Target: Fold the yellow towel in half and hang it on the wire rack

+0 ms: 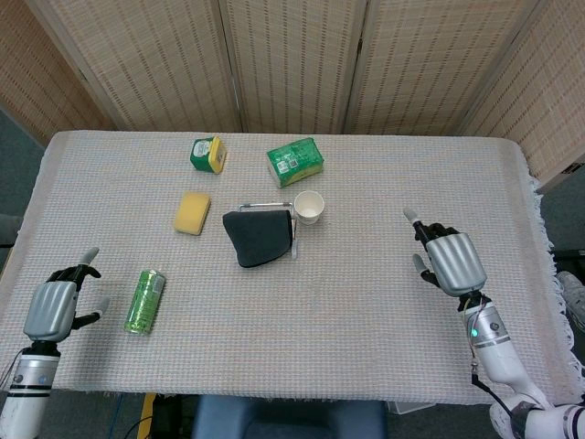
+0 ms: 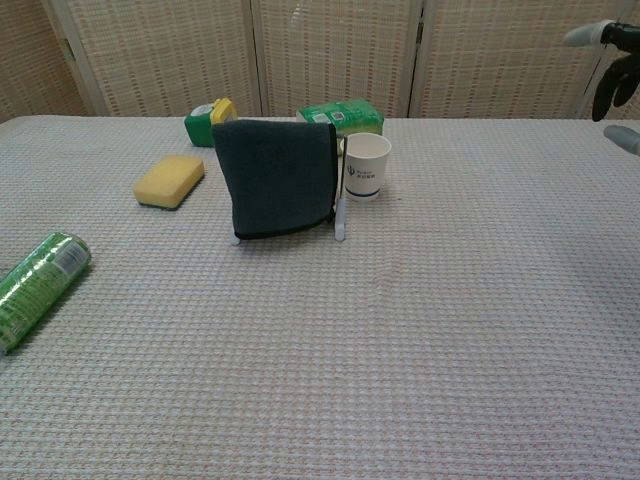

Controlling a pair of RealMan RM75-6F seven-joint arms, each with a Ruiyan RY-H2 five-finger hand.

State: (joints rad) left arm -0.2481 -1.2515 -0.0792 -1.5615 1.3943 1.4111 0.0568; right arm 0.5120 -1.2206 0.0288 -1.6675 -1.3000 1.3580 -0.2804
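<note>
A dark grey towel (image 1: pixel 258 236) hangs folded over the small wire rack (image 1: pixel 270 205) at mid-table; in the chest view the towel (image 2: pixel 280 178) drapes down the front of the rack (image 2: pixel 340 215). No yellow towel shows in either view. My right hand (image 1: pixel 452 259) hovers over the right side of the table, far from the rack, fingers apart and holding nothing; its fingers (image 2: pixel 612 60) show at the chest view's right edge. Near the front left edge, my left hand (image 1: pixel 53 306) is empty with its fingers apart.
A white paper cup (image 1: pixel 309 207) stands right beside the rack. A yellow sponge (image 1: pixel 192 212) lies left of it. Behind are a green box (image 1: pixel 294 162) and a green-and-yellow tin (image 1: pixel 207 154). A green can (image 1: pixel 145 300) lies near my left hand.
</note>
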